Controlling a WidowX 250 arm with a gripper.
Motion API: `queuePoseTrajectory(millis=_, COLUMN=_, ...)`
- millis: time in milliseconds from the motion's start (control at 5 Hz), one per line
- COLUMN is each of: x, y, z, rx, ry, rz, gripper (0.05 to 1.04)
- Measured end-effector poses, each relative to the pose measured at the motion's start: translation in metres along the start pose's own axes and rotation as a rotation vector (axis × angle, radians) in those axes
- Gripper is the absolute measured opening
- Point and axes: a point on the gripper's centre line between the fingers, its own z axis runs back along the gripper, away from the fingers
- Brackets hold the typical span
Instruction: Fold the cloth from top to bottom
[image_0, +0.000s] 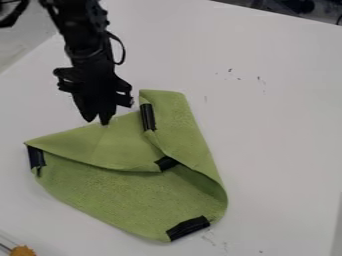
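From where I sit at the controls, the far left of my camera view has an orange, rough-surfaced thing (23, 251) in the bottom corner, with a thin rod (5, 247) beside it. Just above and to the right begins the green cloth (113, 195), lying on the white table (280, 125), its left corner wrapped by a black strip (36, 156). My black gripper (97, 122) hangs down over the cloth's upper left edge, its two fingertips slightly apart; I can't tell whether they touch the fabric. From that edge a flap slopes down to the cloth's middle, ending at a second black strip (166, 163). A third strip (147, 117) sits higher and a little left of it, by the upright fold that runs along the cloth's right side. A fourth (188, 228) edges the bottom corner. Farther right, small dark marks (260, 80) dot the table, too tiny for me to make out.
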Motion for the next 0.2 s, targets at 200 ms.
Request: queuePoseTrajectory(millis=200, x=-0.0021, y=-0.0074, z=0.0011, rx=-0.015, ry=0.120, rz=-0.062, gripper=0.776)
